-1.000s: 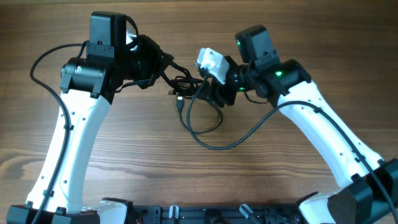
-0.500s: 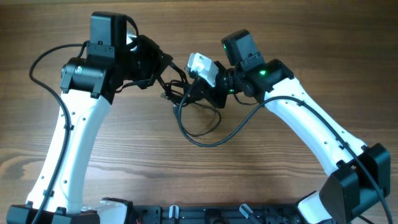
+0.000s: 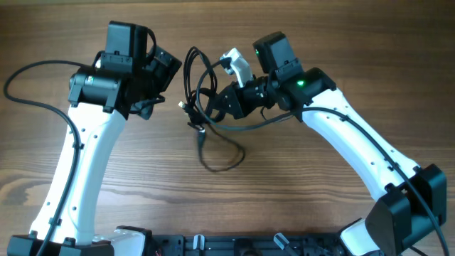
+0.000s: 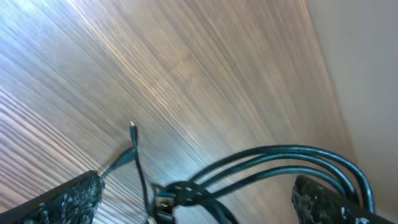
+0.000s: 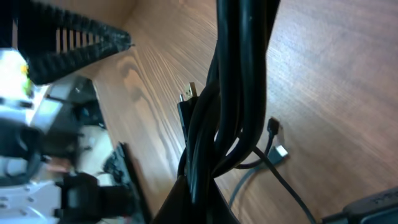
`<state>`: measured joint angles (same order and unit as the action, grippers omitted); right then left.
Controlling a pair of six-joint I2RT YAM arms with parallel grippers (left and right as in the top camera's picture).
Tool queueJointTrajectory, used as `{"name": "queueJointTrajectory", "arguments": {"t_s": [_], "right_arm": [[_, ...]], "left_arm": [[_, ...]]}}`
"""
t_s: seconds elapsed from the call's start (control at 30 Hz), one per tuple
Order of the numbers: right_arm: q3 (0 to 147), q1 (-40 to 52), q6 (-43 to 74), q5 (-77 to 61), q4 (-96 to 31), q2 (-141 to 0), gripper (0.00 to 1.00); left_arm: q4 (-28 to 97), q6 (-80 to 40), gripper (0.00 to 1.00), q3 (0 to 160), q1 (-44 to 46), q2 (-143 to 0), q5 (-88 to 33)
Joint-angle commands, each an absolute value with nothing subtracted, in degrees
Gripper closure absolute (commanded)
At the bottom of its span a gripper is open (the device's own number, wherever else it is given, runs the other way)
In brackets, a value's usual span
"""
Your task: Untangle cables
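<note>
The cables (image 3: 193, 70) are a tangled bunch of thin black cords held above the wooden table (image 3: 320, 213), with loops standing up and one loose loop (image 3: 222, 160) trailing on the wood. My right gripper (image 3: 215, 107) is shut on the bundle; in the right wrist view its fingers (image 5: 186, 202) pinch several cords (image 5: 239, 68) and small plugs (image 5: 278, 149) hang beside them. My left gripper (image 3: 169, 84) stands wide open just left of the bunch. The left wrist view shows the knot (image 4: 171, 194) between its spread fingertips (image 4: 65, 200), touching neither.
The left arm's own thick wire (image 3: 32, 99) arcs out over the far left of the table. A black base rail (image 3: 213, 245) runs along the front edge. The right arm (image 3: 355, 149) crosses the right half of the table.
My left gripper has opened, let go of the cables and drawn back left. My right gripper has shut on the bundle, and the loops have swung up towards the far edge.
</note>
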<state>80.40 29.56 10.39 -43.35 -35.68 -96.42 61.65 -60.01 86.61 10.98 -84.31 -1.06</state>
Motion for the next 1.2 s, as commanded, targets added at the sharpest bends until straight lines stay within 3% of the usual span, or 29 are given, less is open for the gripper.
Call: {"name": "queueJointTrajectory", "arguments": {"t_s": [0.0, 0.17, 0.33, 0.53, 0.7, 0.87, 0.97, 1.17], "right_arm": [[81.01, 27.33, 21.85, -45.98, -35.16, -94.28, 0.96], [81.01, 24.64, 26.57, -45.98, -34.57, -94.28, 0.96], [81.01, 24.67, 25.47, -46.02, -34.59, -94.28, 0.96], [81.01, 24.67, 23.83, -46.78, -34.59, -94.28, 0.96], [81.01, 24.67, 20.88, -48.21, -34.94, -94.28, 0.96], [81.01, 24.64, 19.44, -48.16, -34.94, -94.28, 0.96], [81.01, 24.67, 19.27, -49.50, -34.41, -94.28, 0.96], [81.01, 24.64, 18.24, -54.85, -33.01, -94.28, 0.96]], "left_arm": [[61.87, -47.48, 0.09, 86.35, 11.14, -83.18, -1.78], [62.50, -33.69, 0.23, 86.19, 11.18, -83.42, -11.27], [62.87, -29.91, 0.33, 86.19, 13.37, -83.42, -12.16], [62.98, -27.18, 0.36, 86.13, 18.44, -84.84, -8.01], [62.98, -25.21, 0.47, 86.13, 18.48, -87.26, -7.40], [62.54, -14.68, 0.44, 86.13, 18.55, -88.09, -8.95], [60.27, -4.29, 0.41, 86.13, 18.55, -88.09, -19.79], [58.11, 1.02, 0.38, 86.11, 18.55, -88.47, -21.12]]}}
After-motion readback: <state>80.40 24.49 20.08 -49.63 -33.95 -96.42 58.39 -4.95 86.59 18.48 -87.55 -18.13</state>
